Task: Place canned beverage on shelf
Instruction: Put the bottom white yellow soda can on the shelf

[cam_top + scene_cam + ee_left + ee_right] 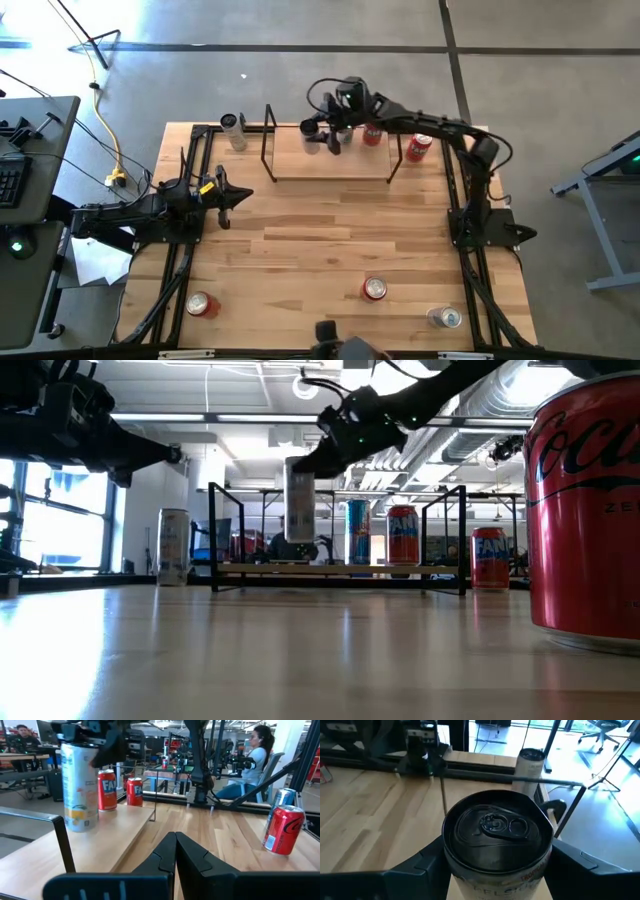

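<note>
My right gripper (pixel 320 126) reaches over the shelf's left half and is shut on a white and yellow beverage can (pixel 299 510). The can hangs upright above the shelf's wooden board (pixel 340 569). The right wrist view shows its dark lid (pixel 497 827) between the two fingers. A blue can (pixel 357 532) and a red can (pixel 402 535) stand on the board. The shelf (pixel 330 165) sits at the table's far edge. My left gripper (pixel 235 197) waits shut near the table's left edge. My right gripper pinches the can's upper wall (pixel 451 857) just under the rim, one finger (pixel 422 862) on each side. The fingers come from the table's right, slanting slightly down. The can hangs upright, lifted clear of the shelf board.
A white can (pixel 233 130) stands left of the shelf and a red can (pixel 418 147) right of it. Near the front edge stand two red cans (pixel 200 303) (pixel 375 289) and a silver one (pixel 445 318). The shelf's black rod frames (pixel 268 140) rise at both ends.
</note>
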Robot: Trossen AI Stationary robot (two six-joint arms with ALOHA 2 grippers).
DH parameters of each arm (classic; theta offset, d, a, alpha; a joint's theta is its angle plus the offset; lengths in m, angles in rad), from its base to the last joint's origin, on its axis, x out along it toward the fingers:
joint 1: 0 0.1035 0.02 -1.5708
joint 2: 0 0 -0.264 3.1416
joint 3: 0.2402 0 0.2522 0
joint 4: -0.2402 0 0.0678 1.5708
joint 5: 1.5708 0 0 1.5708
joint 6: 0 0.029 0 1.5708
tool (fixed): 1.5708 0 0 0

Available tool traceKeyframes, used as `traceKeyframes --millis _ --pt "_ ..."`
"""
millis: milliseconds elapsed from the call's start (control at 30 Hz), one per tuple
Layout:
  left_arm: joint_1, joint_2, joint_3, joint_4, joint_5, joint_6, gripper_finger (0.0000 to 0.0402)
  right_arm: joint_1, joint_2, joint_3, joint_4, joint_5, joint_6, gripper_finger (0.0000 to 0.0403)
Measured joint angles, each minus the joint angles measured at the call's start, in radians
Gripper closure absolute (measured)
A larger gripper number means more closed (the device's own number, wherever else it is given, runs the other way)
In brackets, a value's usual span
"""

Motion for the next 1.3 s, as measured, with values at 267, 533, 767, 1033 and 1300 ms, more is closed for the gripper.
traceKeyframes --millis 267,533,767,1033,1300 --pt "0.0 0.0 0.0 -0.008 0.038 -0.023 0.0401 -0.041 0.027 0.042 -0.021 0.01 -0.026 0.0167" --pt "0.0 0.0 0.0 -0.008 0.039 -0.023 0.0401 -0.059 0.068 0.041 -0.033 0.017 -0.022 0.0167" --pt "0.0 0.0 0.0 -0.008 0.038 -0.025 0.0401 -0.061 0.083 0.041 -0.022 0.055 -0.028 0.0167" --pt "0.0 0.0 0.0 -0.008 0.038 -0.025 0.0401 -0.061 0.083 0.041 -0.05 0.152 0.003 0.0166" --pt "0.0 0.0 0.0 -0.008 0.038 -0.03 0.0401 -0.051 0.083 0.041 -0.046 0.236 0.034 0.0089"
